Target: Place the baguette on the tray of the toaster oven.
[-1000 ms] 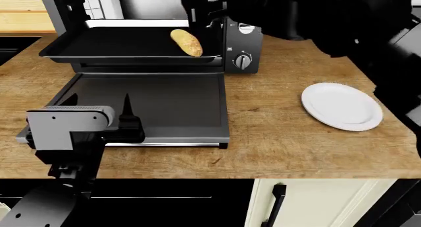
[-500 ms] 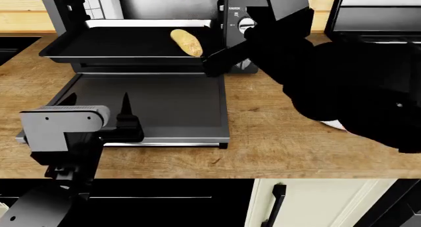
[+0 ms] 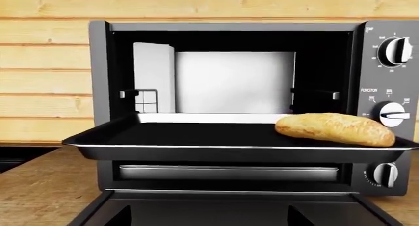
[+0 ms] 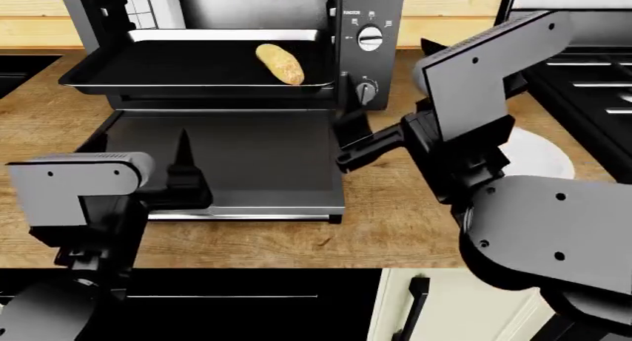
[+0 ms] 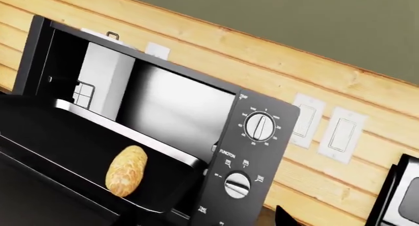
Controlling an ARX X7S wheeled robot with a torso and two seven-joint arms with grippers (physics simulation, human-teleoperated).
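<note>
I can't tell either gripper's finger state, left gripper [image 4: 183, 180] low-left, right gripper [image 4: 357, 150] mid-frame, both empty; the baguette [image 4: 280, 63] lies upper-centre on the tray [image 4: 148, 67] of the toaster oven [image 4: 371, 15], plate [image 4: 538, 156] half hidden

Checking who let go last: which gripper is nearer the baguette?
Right. The right gripper sits below the baguette, by the door's right edge; the left gripper hangs closer to me over the door's left.

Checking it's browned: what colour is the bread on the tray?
Golden tan; the bread shows best in the left wrist view.
</note>
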